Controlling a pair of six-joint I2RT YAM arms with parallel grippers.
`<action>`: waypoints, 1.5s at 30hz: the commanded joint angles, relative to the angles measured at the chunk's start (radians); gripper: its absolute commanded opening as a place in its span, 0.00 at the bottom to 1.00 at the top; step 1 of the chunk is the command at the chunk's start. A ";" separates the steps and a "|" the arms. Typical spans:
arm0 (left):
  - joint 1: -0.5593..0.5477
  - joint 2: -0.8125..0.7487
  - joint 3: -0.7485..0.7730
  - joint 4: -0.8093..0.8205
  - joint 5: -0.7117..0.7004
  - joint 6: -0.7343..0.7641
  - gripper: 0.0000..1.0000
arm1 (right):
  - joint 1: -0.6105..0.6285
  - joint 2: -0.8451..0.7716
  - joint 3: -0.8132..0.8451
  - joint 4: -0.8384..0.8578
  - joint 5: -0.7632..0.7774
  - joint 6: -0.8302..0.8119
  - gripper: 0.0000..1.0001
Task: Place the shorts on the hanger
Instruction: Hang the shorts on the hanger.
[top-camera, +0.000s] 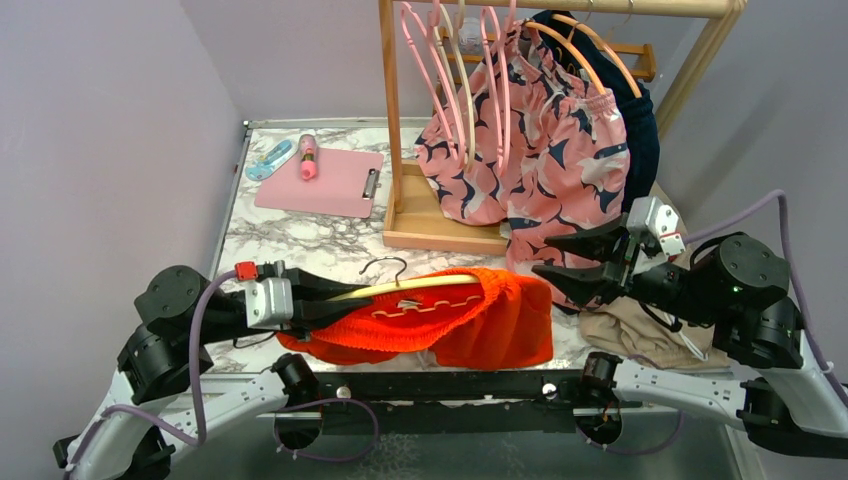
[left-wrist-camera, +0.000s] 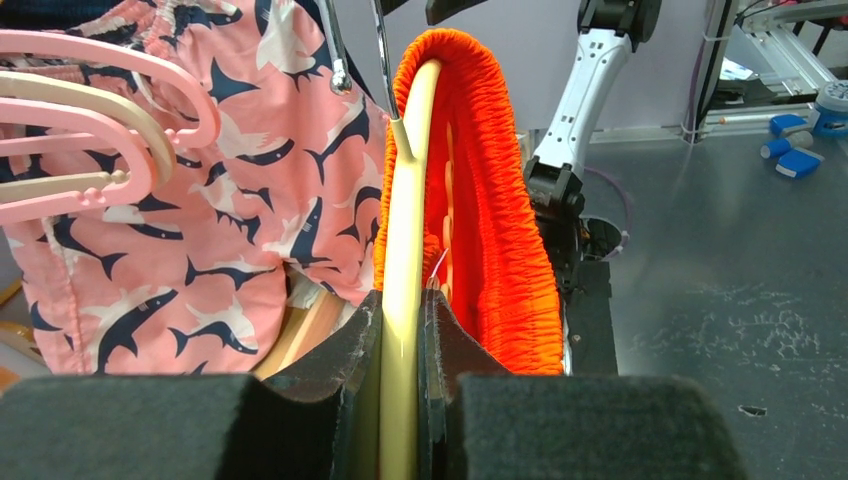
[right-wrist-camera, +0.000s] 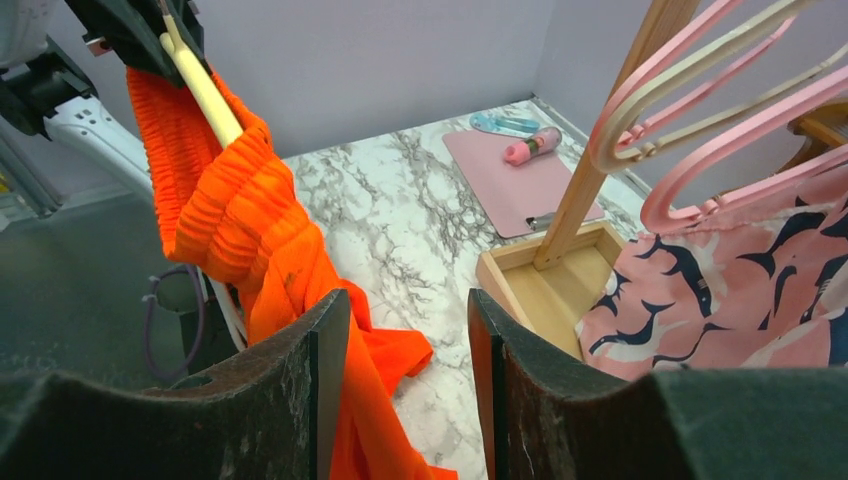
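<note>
Above the near edge of the marble desk (top-camera: 300, 240), the orange shorts (top-camera: 480, 320) hang with their waistband over the pale-yellow hanger (top-camera: 420, 285), which the left end effector (top-camera: 350, 298) clenches; the right end effector (top-camera: 545, 257) is released, empty, just right.

The bright orange-red fabric shorts (top-camera: 490, 320) are one solid colour. The thin rounded hanger (top-camera: 430, 284) is pale yellow. The hanging fabric shorts (top-camera: 540, 160) are pink, patterned with navy-and-white sharks. The marble bench (top-camera: 300, 240) is white with grey veins. The flat clipboard (top-camera: 318, 182) is pink and the crumpled garment (top-camera: 625, 340) is beige.
</note>
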 joint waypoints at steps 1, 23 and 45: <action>0.000 -0.042 0.022 0.059 -0.058 -0.005 0.00 | -0.003 -0.044 -0.044 -0.024 0.025 0.048 0.49; 0.000 -0.058 0.075 0.028 -0.109 -0.002 0.00 | -0.003 -0.043 -0.184 -0.031 0.041 0.025 0.46; 0.000 -0.083 0.053 -0.025 -0.148 0.013 0.00 | -0.005 -0.077 -0.194 -0.033 0.199 0.045 0.01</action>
